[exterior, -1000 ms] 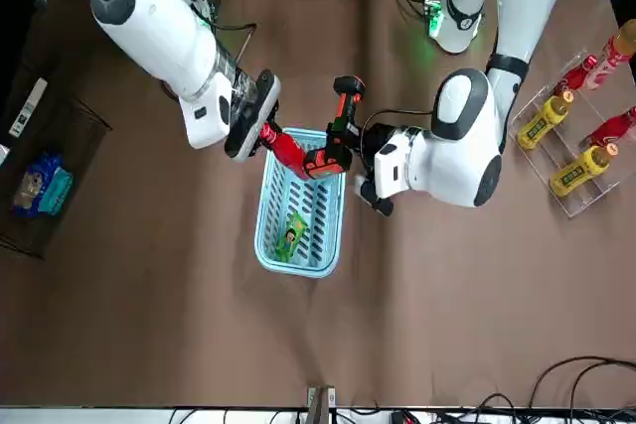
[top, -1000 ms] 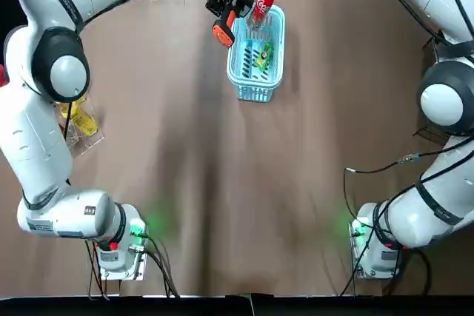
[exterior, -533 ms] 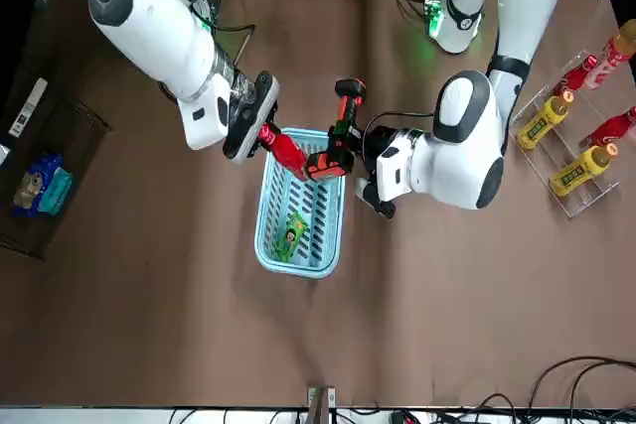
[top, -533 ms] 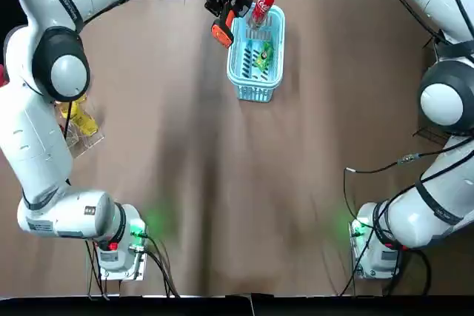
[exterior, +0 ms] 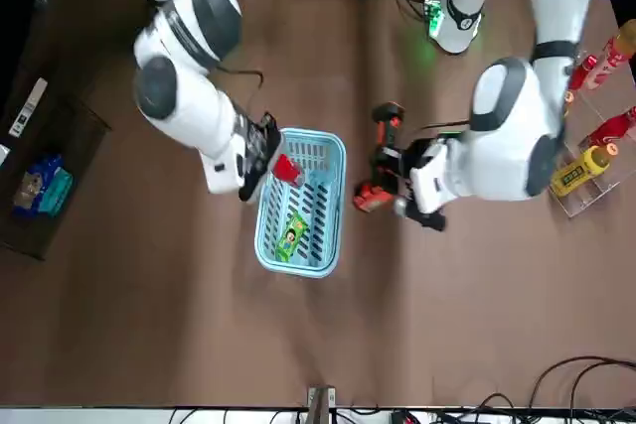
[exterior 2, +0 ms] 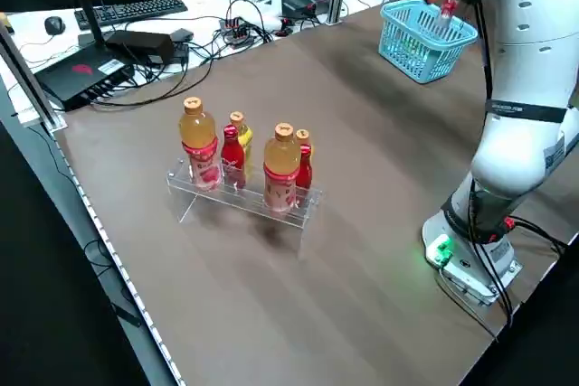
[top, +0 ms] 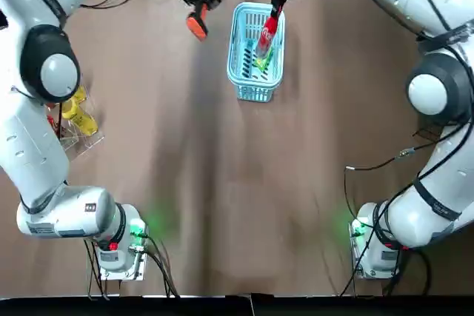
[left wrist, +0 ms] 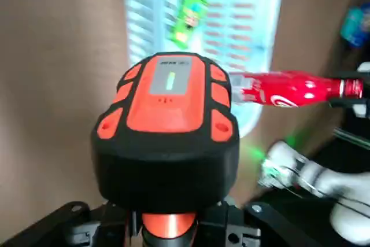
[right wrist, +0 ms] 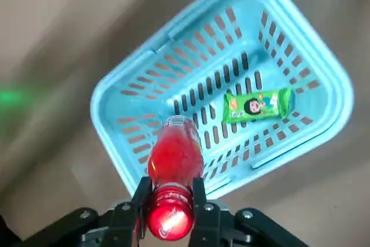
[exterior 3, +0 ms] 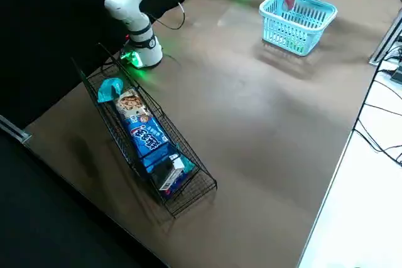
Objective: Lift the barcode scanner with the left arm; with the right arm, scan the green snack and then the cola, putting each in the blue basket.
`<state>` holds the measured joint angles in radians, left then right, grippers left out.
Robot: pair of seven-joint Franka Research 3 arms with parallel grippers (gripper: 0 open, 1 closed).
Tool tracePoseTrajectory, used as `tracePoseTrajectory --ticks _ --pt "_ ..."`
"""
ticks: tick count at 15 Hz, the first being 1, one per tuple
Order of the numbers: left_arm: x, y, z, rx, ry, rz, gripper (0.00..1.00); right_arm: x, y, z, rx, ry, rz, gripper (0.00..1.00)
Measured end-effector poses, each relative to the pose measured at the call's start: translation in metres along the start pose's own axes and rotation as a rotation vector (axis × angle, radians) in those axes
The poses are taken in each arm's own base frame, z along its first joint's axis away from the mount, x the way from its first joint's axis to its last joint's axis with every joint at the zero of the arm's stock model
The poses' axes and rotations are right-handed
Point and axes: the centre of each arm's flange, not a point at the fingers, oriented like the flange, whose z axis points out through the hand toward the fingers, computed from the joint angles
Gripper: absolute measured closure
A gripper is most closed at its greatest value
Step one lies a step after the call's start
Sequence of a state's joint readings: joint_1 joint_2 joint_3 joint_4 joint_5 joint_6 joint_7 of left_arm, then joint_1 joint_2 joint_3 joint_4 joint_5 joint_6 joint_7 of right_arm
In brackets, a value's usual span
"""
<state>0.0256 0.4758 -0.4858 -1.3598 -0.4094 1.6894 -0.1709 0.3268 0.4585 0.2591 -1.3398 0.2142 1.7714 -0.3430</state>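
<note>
Last step: cola poised over the blue basket
The green snack lies inside; above the near half the right gripper clamps the cola by its cap. At the basket's ten o'clock the left gripper grasps the barcode scanner. Next, I judge: lower, release.

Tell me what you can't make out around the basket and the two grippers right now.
- Jaws of the left gripper: in the left wrist view, the barcode scanner covers them.
- Base of the cola: the right wrist view looks down its length from the right gripper, so contact with the blue basket floor cannot be told.
- Lettering on the green snack: too small in every view.
</note>
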Motion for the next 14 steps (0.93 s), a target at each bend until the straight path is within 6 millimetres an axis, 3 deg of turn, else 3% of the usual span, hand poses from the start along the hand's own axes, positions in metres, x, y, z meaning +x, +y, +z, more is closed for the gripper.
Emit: tracePoseTrajectory --ticks 3,5,9,11,14 --pt "0.002 -0.051 -0.031 0.153 0.054 -0.060 0.64 0.012 -0.006 0.046 -0.076 -0.061 0.057 0.68" --pt "0.005 -0.082 -0.029 0.264 0.054 -0.106 0.64 0.023 -0.027 0.067 -0.143 -0.073 0.095 0.68" --pt "0.017 -0.127 -0.003 0.438 0.043 -0.201 0.64 0.037 -0.066 0.102 -0.246 -0.085 0.107 0.68" --pt "0.029 -0.157 0.013 0.491 0.064 -0.238 0.64 0.038 -0.065 0.115 -0.268 -0.098 0.093 0.68" --pt "0.040 -0.206 0.056 0.545 0.112 -0.249 0.64 0.038 -0.057 0.126 -0.281 -0.108 0.092 0.68"
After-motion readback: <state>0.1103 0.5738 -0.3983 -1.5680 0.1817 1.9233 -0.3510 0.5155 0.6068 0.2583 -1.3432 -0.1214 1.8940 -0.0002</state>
